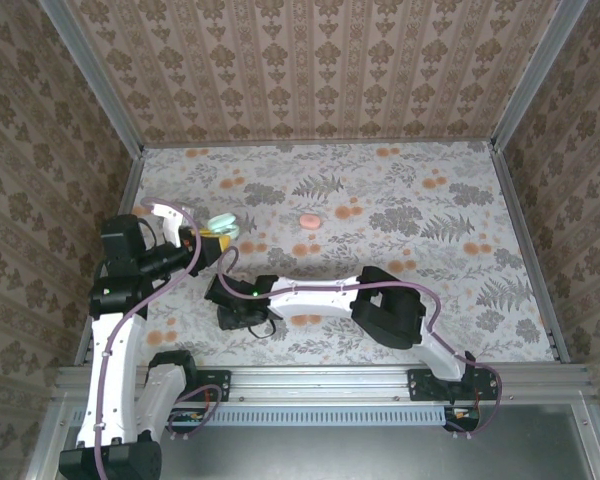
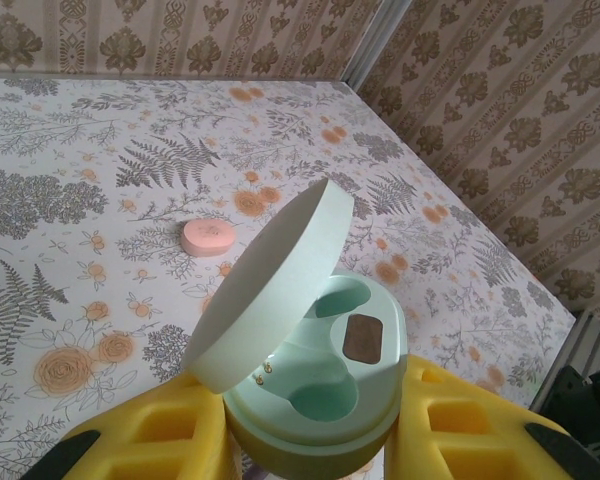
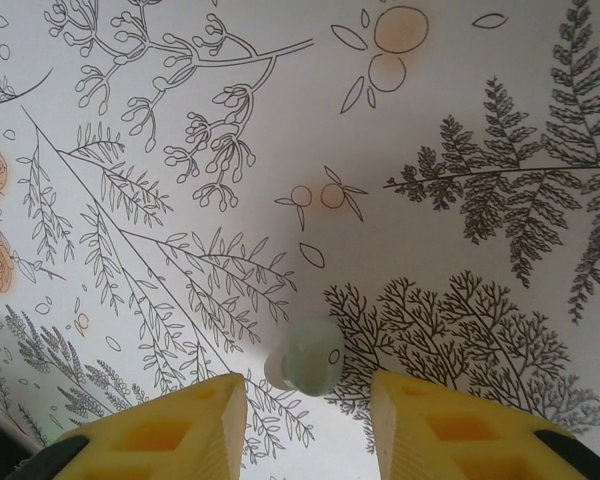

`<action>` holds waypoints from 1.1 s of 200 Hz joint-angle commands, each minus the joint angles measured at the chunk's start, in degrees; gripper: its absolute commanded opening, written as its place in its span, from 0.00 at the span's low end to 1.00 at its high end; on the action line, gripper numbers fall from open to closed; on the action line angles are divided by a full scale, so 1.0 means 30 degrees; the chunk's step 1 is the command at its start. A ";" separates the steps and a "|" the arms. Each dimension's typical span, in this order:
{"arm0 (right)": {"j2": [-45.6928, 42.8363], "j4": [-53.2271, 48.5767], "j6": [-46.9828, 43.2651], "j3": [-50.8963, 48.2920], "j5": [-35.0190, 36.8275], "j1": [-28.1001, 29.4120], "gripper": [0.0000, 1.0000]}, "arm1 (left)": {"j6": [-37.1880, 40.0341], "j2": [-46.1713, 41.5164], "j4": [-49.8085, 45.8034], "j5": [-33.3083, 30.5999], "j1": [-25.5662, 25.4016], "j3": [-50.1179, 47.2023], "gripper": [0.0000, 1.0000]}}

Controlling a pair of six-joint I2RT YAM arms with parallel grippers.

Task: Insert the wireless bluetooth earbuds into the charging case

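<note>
From above, your left gripper (image 1: pixel 212 238) clamps the charging case (image 1: pixel 223 224). A pink oval case (image 1: pixel 308 220) lies well beyond the fingers.

Left wrist: the case is mint, its lid tilted open and its wells facing up.

Right wrist: your right gripper (image 3: pixel 307 400) stands parted. A pale rounded earbud (image 3: pixel 305 358) lies crosswise between its fingers, touching neither.

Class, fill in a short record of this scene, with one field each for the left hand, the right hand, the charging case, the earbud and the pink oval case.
left hand: shut on the charging case, holding it off the table
charging case: mint green, lid open, both seats empty
right hand: open, low over the table
earbud: small and pale, lying on the table between the right fingertips, apparently untouched
pink oval case: lying on the table beyond the charging case, apart from both hands
</note>
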 commanded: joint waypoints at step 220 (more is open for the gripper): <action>-0.5019 0.0704 -0.0331 -0.4779 0.1421 -0.1381 0.21 | -0.0927 0.0208 0.1809 0.1751 0.0060 -0.0084 0.12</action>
